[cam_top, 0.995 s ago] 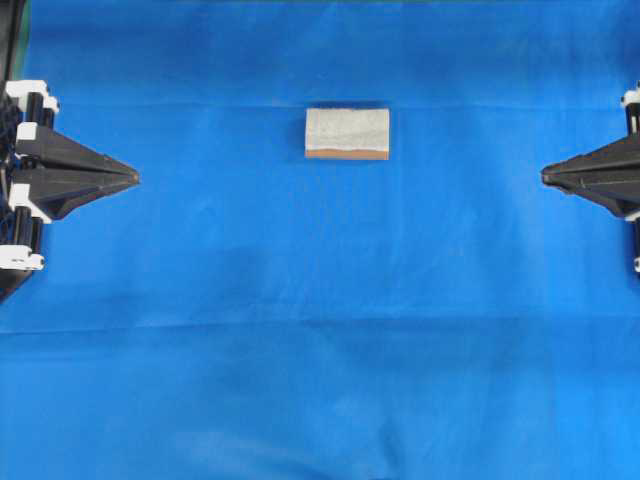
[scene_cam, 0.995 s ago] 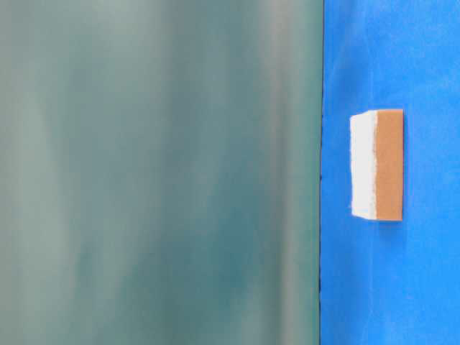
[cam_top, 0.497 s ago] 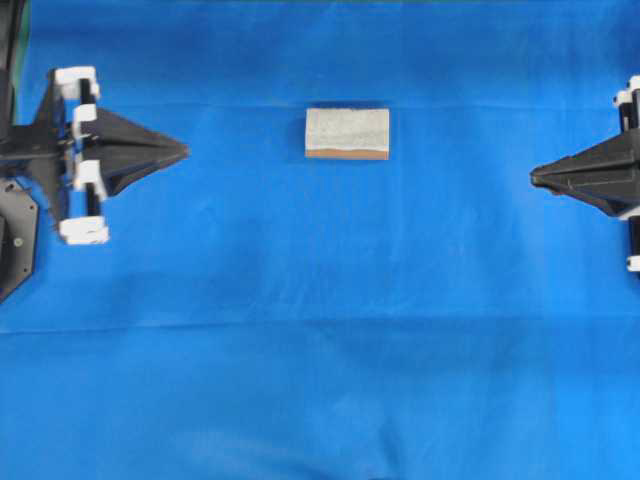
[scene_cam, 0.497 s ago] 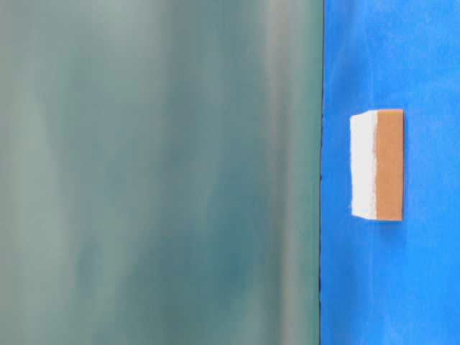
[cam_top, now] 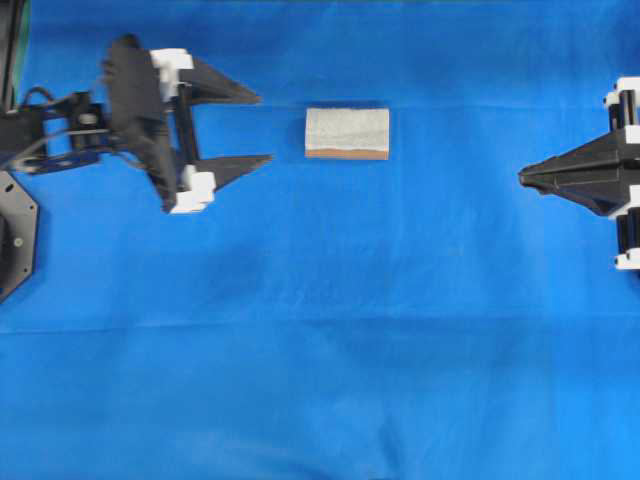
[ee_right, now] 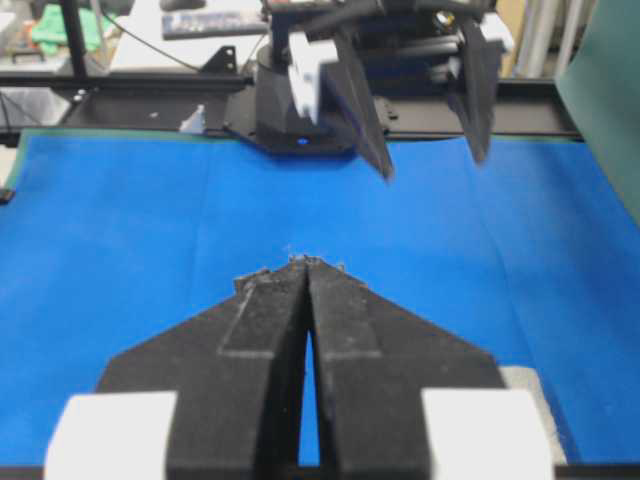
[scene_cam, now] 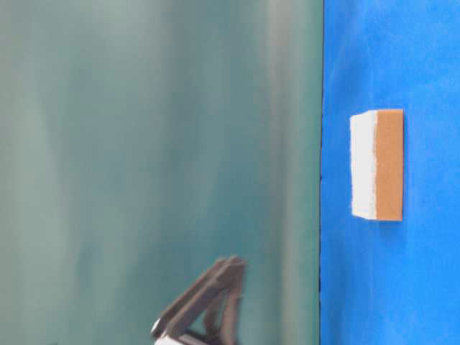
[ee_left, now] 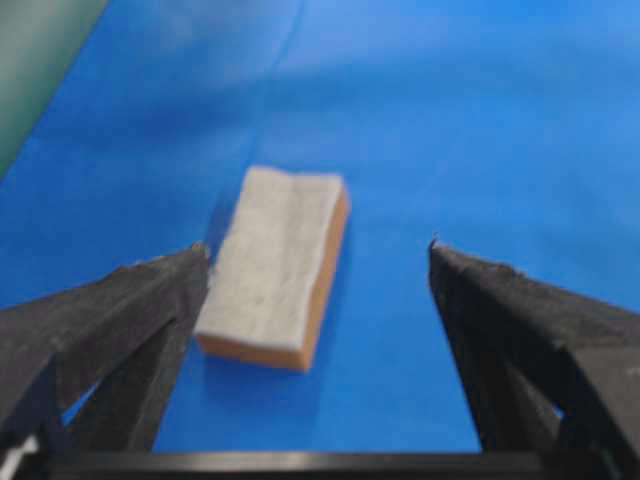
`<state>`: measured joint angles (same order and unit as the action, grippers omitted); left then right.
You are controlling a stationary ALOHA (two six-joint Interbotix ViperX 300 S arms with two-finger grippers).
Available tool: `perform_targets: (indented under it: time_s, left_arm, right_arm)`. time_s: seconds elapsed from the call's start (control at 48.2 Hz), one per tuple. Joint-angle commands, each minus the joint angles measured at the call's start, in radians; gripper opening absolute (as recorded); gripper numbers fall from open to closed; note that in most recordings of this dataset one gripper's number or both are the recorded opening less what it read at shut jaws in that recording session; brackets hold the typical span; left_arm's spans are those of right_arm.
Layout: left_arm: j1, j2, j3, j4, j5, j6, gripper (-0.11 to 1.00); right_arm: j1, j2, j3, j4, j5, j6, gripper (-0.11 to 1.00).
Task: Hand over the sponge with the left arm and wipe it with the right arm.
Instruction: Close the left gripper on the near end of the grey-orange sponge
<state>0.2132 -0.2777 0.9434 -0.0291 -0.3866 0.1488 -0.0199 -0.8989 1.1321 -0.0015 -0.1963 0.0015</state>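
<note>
A sponge (cam_top: pixel 347 133) lies flat on a blue cloth (cam_top: pixel 320 350) covering the counter, its pale grey face up and its orange-brown layer along the near long edge in the overhead view. It sits toward the far middle of the cloth, touched by nothing.

The left arm (cam_top: pixel 60 140) reaches in from the left of the overhead view, its end effector (cam_top: pixel 258 127) spread wide, the two pointed fingers well apart and aimed at the sponge. The fingertips stop just short of the sponge's left end, one a little beyond its far edge and one a little nearer than its near edge. From the left wrist camera, the sponge (ee_left: pixel 275 266) appears between the open fingers (ee_left: pixel 120 310), closer to the left one than to the right, lying ahead of the tips on the cloth.

The right arm (cam_top: pixel 620 180) waits at the right edge of the overhead view, well apart from the sponge. Its end effector (cam_top: pixel 522 178) is closed to a point, the fingers pressed together and holding nothing; the right wrist camera shows only a thin slit between them (ee_right: pixel 307 262).

In the table-level view, the sponge (scene_cam: pixel 376 164) rests on the cloth beside a green backdrop (scene_cam: pixel 158 144), with the left end effector (scene_cam: pixel 233 264) blurred at the lower edge.
</note>
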Motion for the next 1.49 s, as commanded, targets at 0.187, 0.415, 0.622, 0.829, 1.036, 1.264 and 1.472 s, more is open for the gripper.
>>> perform_targets:
  time_s: [0.187, 0.415, 0.622, 0.829, 1.036, 1.264, 1.472]
  left_arm:
    - [0.058, 0.176, -0.130, 0.000, 0.049, 0.061, 0.94]
    - [0.071, 0.295, -0.196, 0.000, 0.051, 0.086, 0.94]
    - [0.072, 0.376, -0.249, 0.000, 0.054, 0.086, 0.94]
    - [0.089, 0.469, -0.298, 0.000, 0.054, 0.086, 0.94]
    - [0.097, 0.548, -0.334, 0.000, 0.054, 0.086, 0.94]
    - [0.100, 0.571, -0.341, 0.000, 0.089, 0.086, 0.94]
    - [0.103, 0.557, -0.359, 0.000, 0.167, 0.086, 0.83]
  right_arm:
    - [-0.003, 0.008, -0.020, 0.000, 0.000, 0.002, -0.01]
    - [-0.009, 0.020, -0.018, -0.002, -0.005, 0.002, -0.01]
    - [-0.020, 0.029, -0.017, 0.000, -0.005, 0.002, -0.01]
    - [-0.026, 0.032, -0.015, 0.000, 0.000, 0.002, -0.01]
    - [-0.031, 0.037, -0.015, 0.000, 0.002, 0.002, -0.01]
    - [-0.032, 0.048, -0.014, 0.000, 0.002, 0.002, -0.01]
    - [-0.034, 0.055, -0.014, 0.000, -0.003, 0.002, -0.01]
